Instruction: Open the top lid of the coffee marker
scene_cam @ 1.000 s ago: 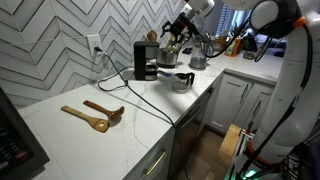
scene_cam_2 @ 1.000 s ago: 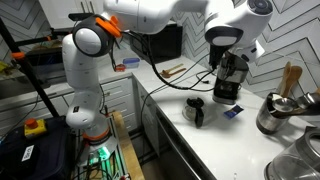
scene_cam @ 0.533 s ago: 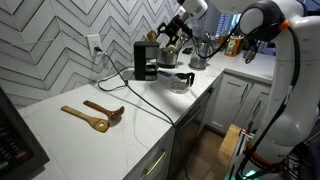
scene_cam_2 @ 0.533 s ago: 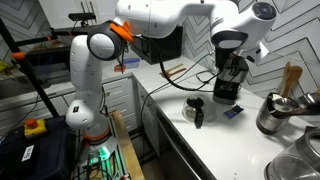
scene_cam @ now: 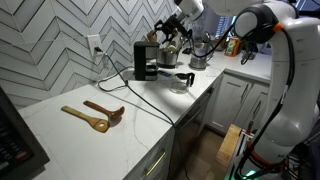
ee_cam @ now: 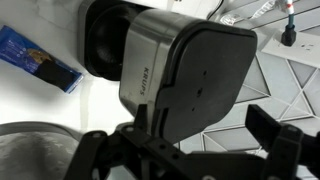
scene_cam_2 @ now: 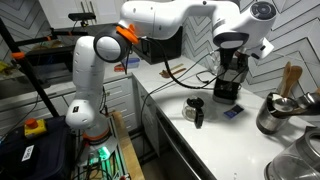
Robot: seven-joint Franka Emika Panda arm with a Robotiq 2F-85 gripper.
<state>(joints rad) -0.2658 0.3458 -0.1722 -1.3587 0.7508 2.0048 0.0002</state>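
**Gripper held open over coffee maker lid**

The coffee maker (scene_cam: 146, 60) is seen at the back of the smooth white countertop (scene_cam: 55, 135), against the herringbone-tiled wall (scene_cam: 50, 40). Its body is black and boxy w/ rounded corners. In the wrist view its top lid (ee_cam: 205, 80) is shown as a matte dark rounded square, laid flat in a brushed silver band marked KRUPS.

The gripper (ee_cam: 185, 138) is held w/ jaws apart and nothing is clamped btwn them. Its black fingers (ee_cam: 100, 150) are seen at approx. 6 o'clock of the lid. In both exterior views the gripper (scene_cam_2: 236, 46) is placed just above the coffee maker; whether it is touched cannot be told.

A rounded carafe (scene_cam: 182, 80) is stood near the coffee maker, at 4 o'clock. A flat blue packet (ee_cam: 40, 62) is laid at 10 o'clock of the lid in the wrist view. Two wooden spoons (scene_cam: 95, 115) are laid well apart from the coffee maker, at 8 o'clock.
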